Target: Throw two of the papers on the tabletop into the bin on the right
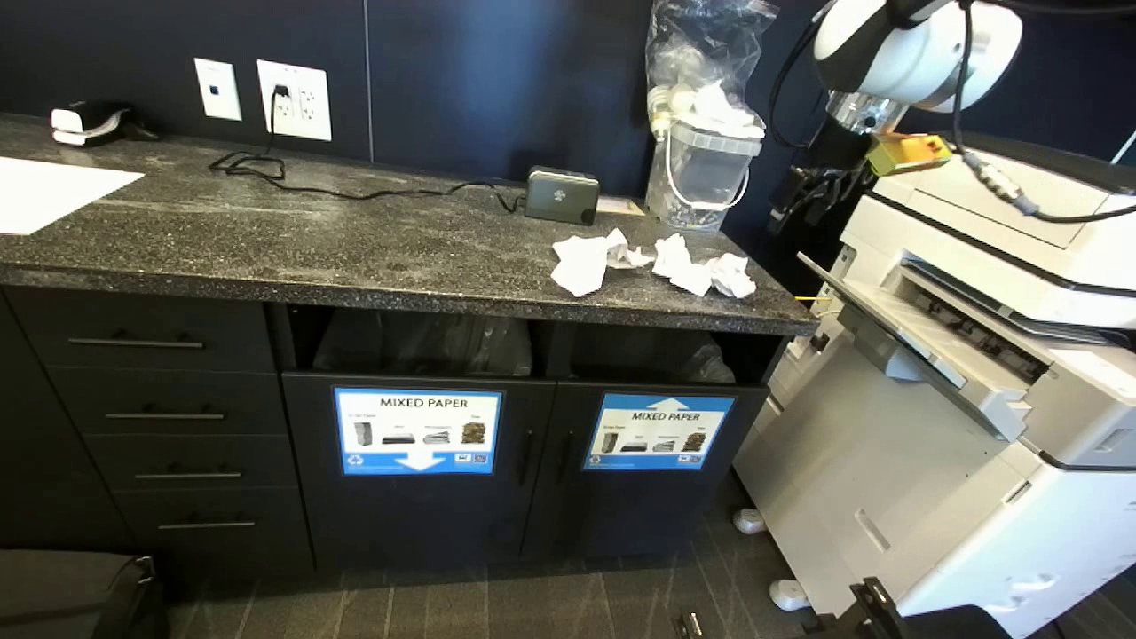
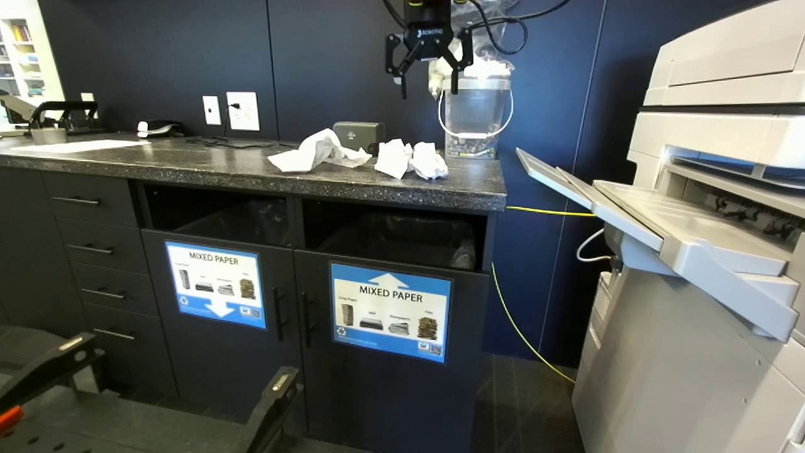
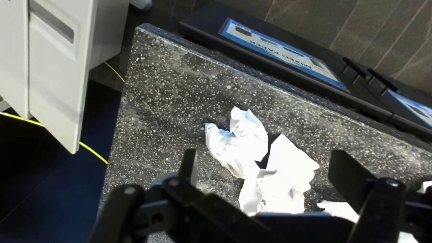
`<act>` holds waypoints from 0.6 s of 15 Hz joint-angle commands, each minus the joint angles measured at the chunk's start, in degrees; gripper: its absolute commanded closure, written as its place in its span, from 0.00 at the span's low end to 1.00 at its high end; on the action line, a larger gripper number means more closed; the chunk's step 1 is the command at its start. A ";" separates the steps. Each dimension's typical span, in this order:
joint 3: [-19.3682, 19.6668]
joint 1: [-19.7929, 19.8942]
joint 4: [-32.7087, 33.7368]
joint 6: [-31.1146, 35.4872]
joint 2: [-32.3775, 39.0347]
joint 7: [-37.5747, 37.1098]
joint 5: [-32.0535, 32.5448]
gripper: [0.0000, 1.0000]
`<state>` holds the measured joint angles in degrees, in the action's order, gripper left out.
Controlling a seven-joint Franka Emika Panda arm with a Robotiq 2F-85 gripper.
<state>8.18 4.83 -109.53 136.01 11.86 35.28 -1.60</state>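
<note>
Several crumpled white papers lie on the dark speckled tabletop near its right end. In an exterior view, one wide paper (image 2: 321, 151) lies left of two smaller papers (image 2: 394, 158) (image 2: 429, 162) that touch or nearly touch. The other exterior picture shows a left pile (image 1: 581, 264) and a right pile (image 1: 697, 271). My gripper (image 2: 429, 87) is open and empty, raised above the right papers. In the wrist view, two papers (image 3: 238, 141) (image 3: 287, 179) lie below and between the spread fingers (image 3: 265, 163). The right bin (image 2: 402, 236) is a dark lined opening under the tabletop; its inside is mostly hidden.
A clear bucket (image 2: 476, 113) with a plastic bag stands behind the papers. A small dark box (image 1: 562, 195) sits beside it. A white printer (image 1: 941, 426) with a protruding tray stands right of the counter. A second bin opening (image 2: 233, 220) is to the left.
</note>
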 commanded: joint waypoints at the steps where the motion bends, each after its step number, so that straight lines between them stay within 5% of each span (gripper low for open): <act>1: -1.97 2.14 12.75 -4.15 10.77 2.25 5.16 0.00; 9: -5.70 3.53 25.03 -5.07 22.66 9.81 13.48 0.00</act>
<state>4.38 6.93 -90.39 132.80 31.22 40.74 10.28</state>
